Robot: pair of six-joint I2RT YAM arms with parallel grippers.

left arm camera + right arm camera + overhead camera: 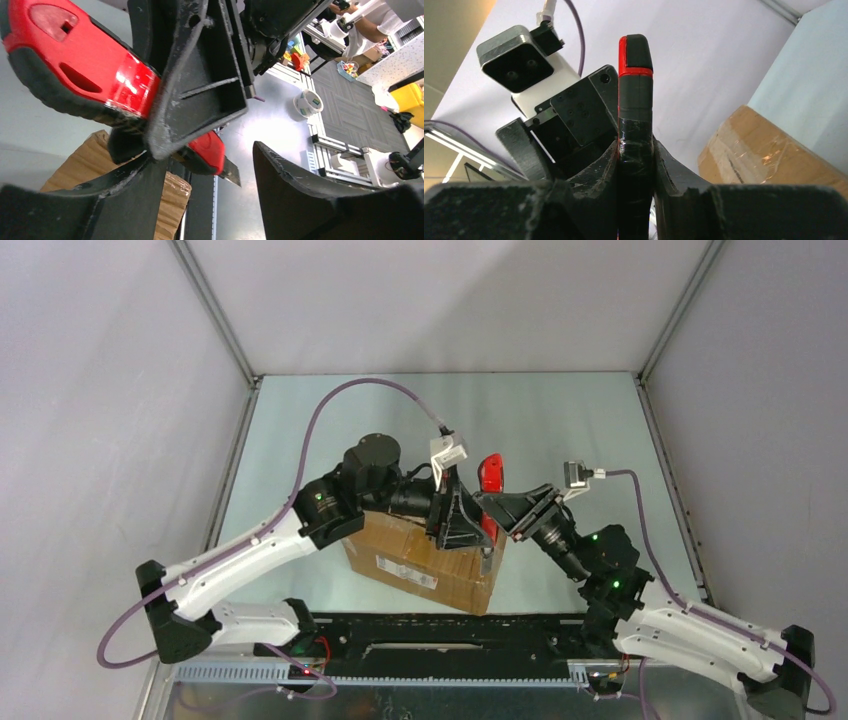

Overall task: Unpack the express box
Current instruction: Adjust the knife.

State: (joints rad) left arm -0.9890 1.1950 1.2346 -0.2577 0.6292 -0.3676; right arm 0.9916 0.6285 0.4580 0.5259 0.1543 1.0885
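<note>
The express box (pixel 420 558), a brown taped carton with a white label (pixel 405 570), lies at the table's near middle. It also shows in the left wrist view (pixel 92 162) and the right wrist view (pixel 764 152). My right gripper (pixel 510 510) (pixel 635 145) is shut on a red and black utility knife (pixel 491 475) (pixel 635 90). The knife's blade (pixel 231 172) points down past the box's right end. My left gripper (pixel 462 525) (pixel 207 152) is open over the box's right end, right next to the knife (pixel 75 65), and holds nothing.
The two wrists are crowded together above the box's right end. Metal frame rails (pixel 215 315) stand at the back corners. A black rail (pixel 450 635) runs along the near edge. A roll of tape (pixel 307 102) lies on a pale, shiny surface beyond the table.
</note>
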